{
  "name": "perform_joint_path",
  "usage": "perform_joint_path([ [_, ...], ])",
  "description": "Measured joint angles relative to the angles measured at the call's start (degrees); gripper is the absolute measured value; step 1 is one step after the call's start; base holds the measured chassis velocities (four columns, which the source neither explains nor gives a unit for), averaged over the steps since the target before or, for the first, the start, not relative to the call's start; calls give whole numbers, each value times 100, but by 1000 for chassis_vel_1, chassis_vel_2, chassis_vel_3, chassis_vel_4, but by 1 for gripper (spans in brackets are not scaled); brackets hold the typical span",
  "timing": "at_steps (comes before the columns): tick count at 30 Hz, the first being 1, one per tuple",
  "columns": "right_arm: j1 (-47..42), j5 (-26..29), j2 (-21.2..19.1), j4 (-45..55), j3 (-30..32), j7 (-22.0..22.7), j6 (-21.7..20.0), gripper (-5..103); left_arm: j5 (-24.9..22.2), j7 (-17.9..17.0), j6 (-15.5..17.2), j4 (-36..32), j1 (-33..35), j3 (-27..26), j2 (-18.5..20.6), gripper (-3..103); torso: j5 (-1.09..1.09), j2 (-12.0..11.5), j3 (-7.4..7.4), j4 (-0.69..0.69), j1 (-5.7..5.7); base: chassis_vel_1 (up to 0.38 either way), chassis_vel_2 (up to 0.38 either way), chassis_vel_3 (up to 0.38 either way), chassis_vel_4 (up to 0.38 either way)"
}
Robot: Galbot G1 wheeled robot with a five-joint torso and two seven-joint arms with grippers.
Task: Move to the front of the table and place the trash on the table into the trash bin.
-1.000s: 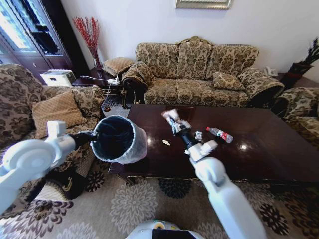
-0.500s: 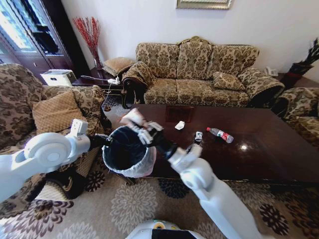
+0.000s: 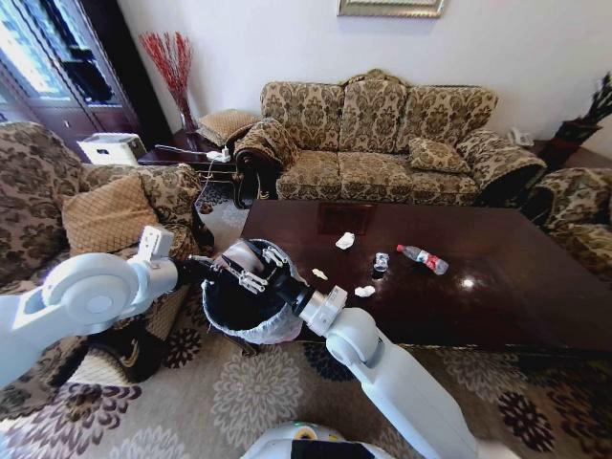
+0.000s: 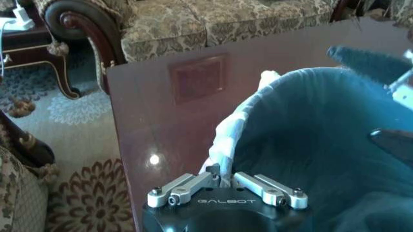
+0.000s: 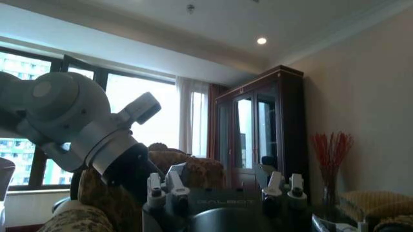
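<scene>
At the near left corner of the surface (image 3: 535, 316), in the head view, my left tool (image 3: 198, 269) holds the trash bin (image 3: 277, 328) by its rim while my right tool (image 3: 241, 269) hangs over its mouth, spread wide with nothing in it. Three paper scraps (image 3: 345, 240) and the plastic bottle (image 3: 422, 257) lie on the wood beyond. The left wrist view shows that tool pinching the liner (image 4: 223, 137). In the right wrist view the fingers (image 5: 155, 186) stand well apart. I judge one drop done; next comes a reach for the nearest scrap (image 3: 364, 291).
</scene>
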Motion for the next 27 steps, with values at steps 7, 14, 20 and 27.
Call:
perform_joint_path([
  [7,-314,-15,-59,420,432,590,9,90,108,26,9,-34,21,57,-256,0,0,0,0,0,0,0,0,0,0],
  [14,-860,207,-75,-199,1509,2145,-214,100,328,-8,97,-123,139,-59,-812,0,0,0,0,-1,0,0,0,0,0],
  [20,-578,243,331,-1791,1739,2271,-10,100,396,-51,138,-254,194,-178,-926,0,2,0,0,0,0,0,0,0,0],
  [27,188,-78,882,-3657,1651,2022,346,100,357,-116,154,-295,134,-280,-855,0,0,-1,1,2,2,0,0,0,0],
])
